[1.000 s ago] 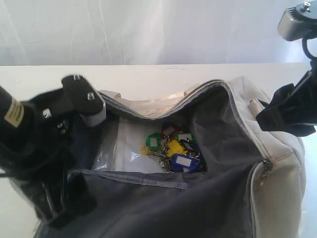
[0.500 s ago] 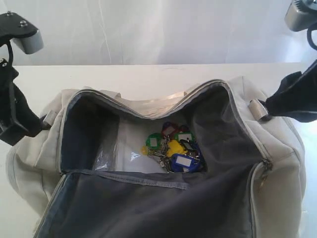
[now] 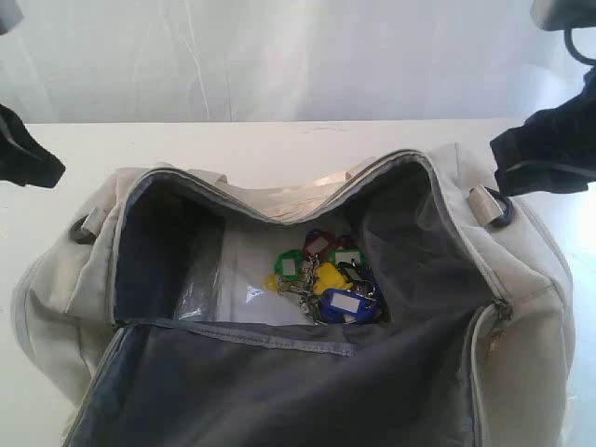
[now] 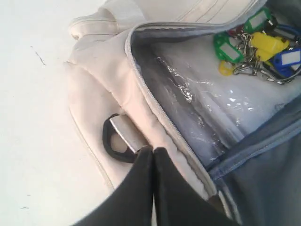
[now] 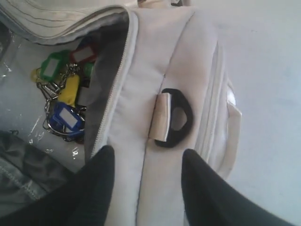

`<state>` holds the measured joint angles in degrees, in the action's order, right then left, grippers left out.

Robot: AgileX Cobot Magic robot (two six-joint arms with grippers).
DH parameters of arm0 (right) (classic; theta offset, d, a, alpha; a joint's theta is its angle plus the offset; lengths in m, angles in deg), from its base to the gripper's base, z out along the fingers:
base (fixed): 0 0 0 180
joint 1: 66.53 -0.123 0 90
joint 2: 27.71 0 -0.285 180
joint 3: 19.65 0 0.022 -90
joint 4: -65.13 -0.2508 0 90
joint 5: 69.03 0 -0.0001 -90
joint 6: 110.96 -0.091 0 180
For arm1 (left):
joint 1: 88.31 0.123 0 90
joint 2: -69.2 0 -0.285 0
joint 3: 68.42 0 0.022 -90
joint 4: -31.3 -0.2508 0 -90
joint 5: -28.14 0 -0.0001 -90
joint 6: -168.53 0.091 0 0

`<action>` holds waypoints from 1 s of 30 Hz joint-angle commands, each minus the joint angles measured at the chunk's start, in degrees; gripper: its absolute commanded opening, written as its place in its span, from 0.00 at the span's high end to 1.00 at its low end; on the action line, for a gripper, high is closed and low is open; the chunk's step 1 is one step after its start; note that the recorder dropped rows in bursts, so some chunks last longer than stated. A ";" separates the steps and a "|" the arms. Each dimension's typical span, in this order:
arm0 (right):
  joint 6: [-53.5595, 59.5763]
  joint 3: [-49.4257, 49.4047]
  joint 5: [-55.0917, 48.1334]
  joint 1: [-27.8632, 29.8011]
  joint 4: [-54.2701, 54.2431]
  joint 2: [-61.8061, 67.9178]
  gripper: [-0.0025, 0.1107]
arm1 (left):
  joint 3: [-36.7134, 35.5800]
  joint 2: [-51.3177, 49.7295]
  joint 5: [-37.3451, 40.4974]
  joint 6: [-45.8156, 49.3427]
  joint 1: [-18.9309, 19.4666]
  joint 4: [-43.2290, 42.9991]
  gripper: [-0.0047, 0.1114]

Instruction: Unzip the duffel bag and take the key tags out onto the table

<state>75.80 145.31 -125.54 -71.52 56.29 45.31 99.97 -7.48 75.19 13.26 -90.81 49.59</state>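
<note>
Aloft, left pincer (image 4: 153,153) closed, right pincer (image 5: 146,159) spread, over duffel bag (image 3: 526,326)

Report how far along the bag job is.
Done: the duffel bag is unzipped and gapes open. In hand: nothing; the left pincer is shut and empty, the right pincer open, each near a bag end. Left: the key tags lie inside the bag, not yet on the table.
</note>
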 commanded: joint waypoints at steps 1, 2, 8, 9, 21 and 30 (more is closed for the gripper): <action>4.46 0.54 2.19 0.45 -1.63 -0.35 0.48 | -0.44 -3.16 11.57 12.83 8.71 22.30 0.96; 4.59 0.65 2.98 0.45 -1.38 -0.09 0.44 | -0.44 -3.59 14.79 15.98 9.22 26.10 0.96; 4.59 1.74 5.42 5.78 -0.56 3.65 0.41 | -1.10 -3.35 22.91 22.06 9.21 34.89 0.96; 4.59 2.23 4.83 6.88 -1.75 4.70 0.41 | -1.87 -3.12 22.91 22.06 9.08 35.43 0.96; 17.01 3.43 -6.99 13.38 -16.82 19.36 0.41 | -14.78 -2.49 20.08 35.30 9.08 46.96 0.96; 17.46 0.39 -7.19 13.38 -19.34 23.29 0.41 | -14.93 -2.49 22.91 38.42 9.08 52.03 0.96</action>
<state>92.36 147.13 -131.91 -58.58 38.18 67.43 85.42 -10.41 92.72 50.71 -81.80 99.54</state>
